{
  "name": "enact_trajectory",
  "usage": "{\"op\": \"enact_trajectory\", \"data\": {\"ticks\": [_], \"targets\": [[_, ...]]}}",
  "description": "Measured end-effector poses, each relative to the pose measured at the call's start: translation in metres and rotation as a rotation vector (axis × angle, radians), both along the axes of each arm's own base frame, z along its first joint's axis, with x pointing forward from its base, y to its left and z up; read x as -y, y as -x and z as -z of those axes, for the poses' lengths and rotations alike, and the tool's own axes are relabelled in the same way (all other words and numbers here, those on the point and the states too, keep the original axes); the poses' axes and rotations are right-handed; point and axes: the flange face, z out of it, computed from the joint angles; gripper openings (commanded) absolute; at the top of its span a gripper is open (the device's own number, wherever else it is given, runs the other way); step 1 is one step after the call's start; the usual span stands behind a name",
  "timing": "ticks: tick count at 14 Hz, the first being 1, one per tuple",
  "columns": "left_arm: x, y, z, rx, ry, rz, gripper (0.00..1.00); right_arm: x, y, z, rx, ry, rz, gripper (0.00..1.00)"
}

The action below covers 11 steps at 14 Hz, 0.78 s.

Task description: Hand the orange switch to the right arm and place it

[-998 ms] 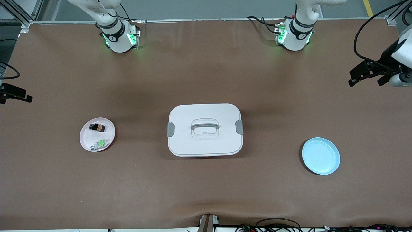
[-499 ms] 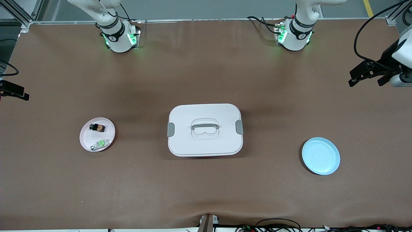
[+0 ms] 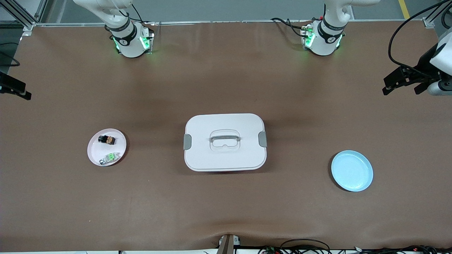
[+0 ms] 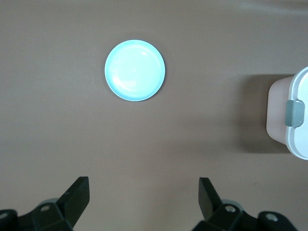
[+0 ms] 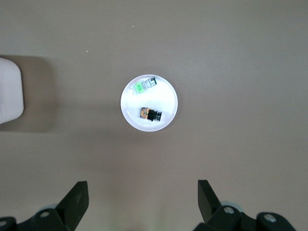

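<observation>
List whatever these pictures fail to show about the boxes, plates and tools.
- Large white plastic box: its closed lid hides the contents in the front view; both wrist views cut it at an edge.
- Small black switch with the orange band on the white round plate: too small to read markings.
- Right tool: cut by the front view's edge.
- Left tool: only fingertips show in the left wrist view.
</observation>
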Motion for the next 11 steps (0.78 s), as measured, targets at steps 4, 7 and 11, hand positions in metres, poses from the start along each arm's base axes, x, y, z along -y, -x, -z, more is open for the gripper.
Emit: {"op": "enact_trajectory", "data": {"ticks": [4, 7, 11], "targets": [[0.0000, -0.0001, 0.0002, 0.000, 0.000, 0.000, 1.00, -0.0014, 0.0049, -0.0026, -0.013, -0.006, 0.004, 1.00], [0.0000, 0.0000, 0.0004, -0.002, 0.000, 0.000, 1.00, -0.0020, 0.0048, -0.0019, -0.017, -0.004, 0.059, 1.00], [0.0000, -0.0001, 0.0005, -0.002, 0.000, 0.000, 1.00, -0.0047, 0.0105, 0.0016, -0.067, -0.010, 0.076, 1.00]]}}
